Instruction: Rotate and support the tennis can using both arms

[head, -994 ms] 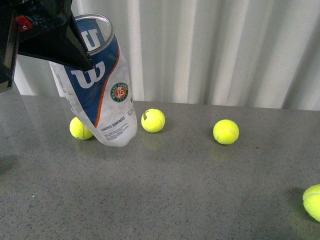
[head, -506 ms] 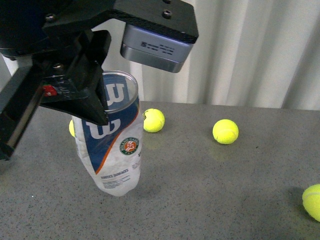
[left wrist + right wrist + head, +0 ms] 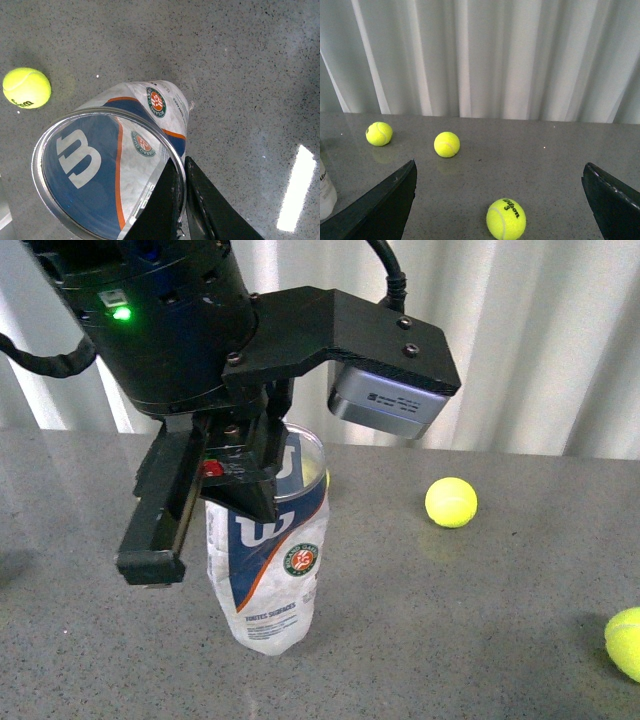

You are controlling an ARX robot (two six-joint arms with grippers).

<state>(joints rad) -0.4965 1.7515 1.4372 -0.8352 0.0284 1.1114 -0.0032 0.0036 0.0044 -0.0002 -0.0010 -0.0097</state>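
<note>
The tennis can (image 3: 272, 585), a clear tube with a blue-and-white label, white W and round badge, stands nearly upright with its open mouth up and its base at the grey table. My left gripper (image 3: 252, 492) is shut on the can's rim from above, one finger inside and one outside. In the left wrist view the thin black fingers (image 3: 200, 205) pinch the metal rim of the can (image 3: 107, 155). My right gripper (image 3: 499, 165) is open and empty, low over the table; it is out of the front view. A sliver of the can (image 3: 325, 192) shows at that view's edge.
Tennis balls lie on the grey table (image 3: 450, 640): one mid-right (image 3: 451, 502), one at the right edge (image 3: 625, 642). The left wrist view shows a ball (image 3: 26, 88) beside the can. A ball (image 3: 506, 219) lies between my right fingers, two more (image 3: 447, 144) (image 3: 379, 133) beyond. White curtain behind.
My left arm has moved right and farther from the camera with the can in its grip. The can has lowered and tilted closer to upright.
</note>
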